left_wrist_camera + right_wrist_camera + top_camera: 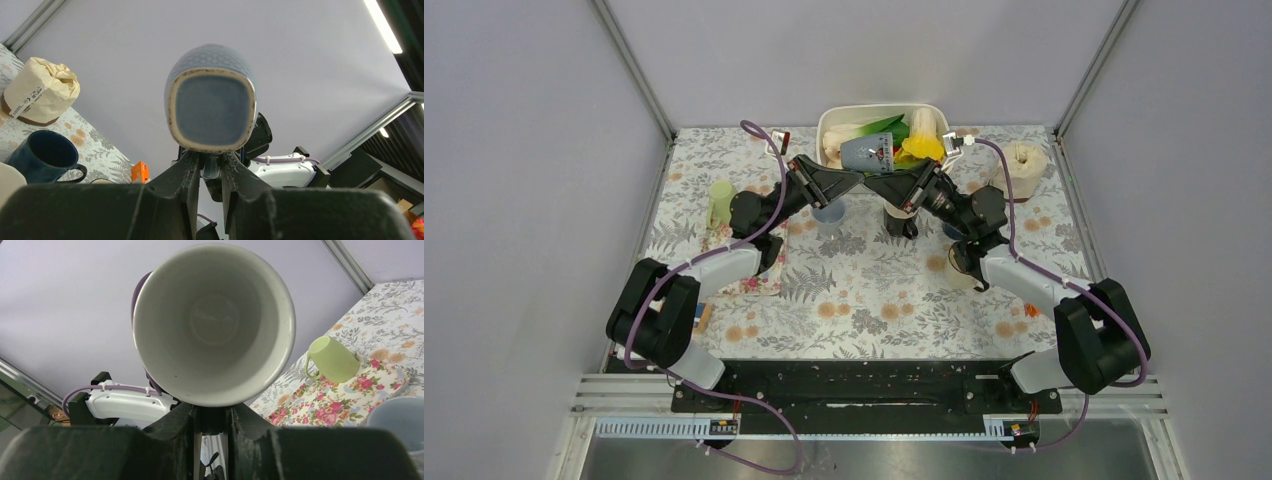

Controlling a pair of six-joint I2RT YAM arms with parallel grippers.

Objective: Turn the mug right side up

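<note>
The blue-grey glazed ceramic mug (867, 153) hangs on its side in mid-air, just before the white plastic tub (826, 130). The left gripper (212, 169) pinches narrow at its base end and the right gripper (213, 421) at its mouth end. It looks stiff, slick and breakable to me, so the rim wall or handle seems the surest hold.

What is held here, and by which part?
The mug, in the air between both hands: left hand pinches what looks like its handle below the base; right hand grips under the rim, likely the handle too.
</note>
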